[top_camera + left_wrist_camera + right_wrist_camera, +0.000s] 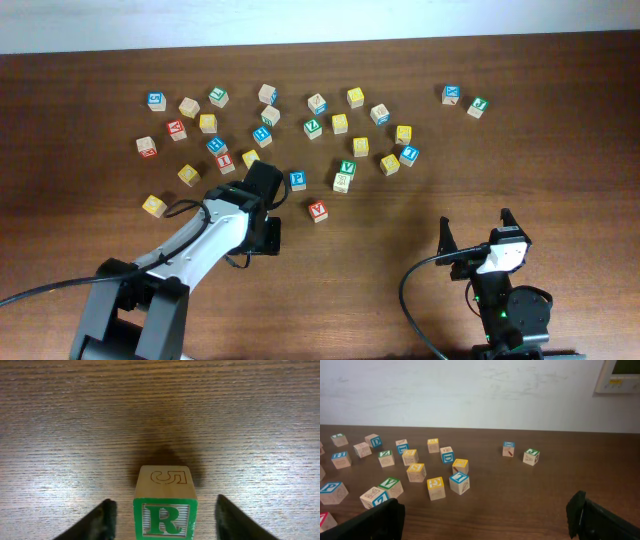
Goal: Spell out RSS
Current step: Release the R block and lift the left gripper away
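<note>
Brown desk [160,410] carries the R cube [165,512] between the half-open left fingers [102,521], touching neither. Keep it centred and open further, then lift away. The right fingers [375,520] are open too, empty.

**Soft light, one dark patch**

From overhead the light is even and mild. The blocks [318,210] throw only short, soft shadows on the table [400,250]. In the left wrist view a pale sheen washes the wood at both sides, and a dim shadow pools behind the R block [165,505]. In both wrist views the jaws are dark and out of focus — the wall [470,395] is bright.
</note>
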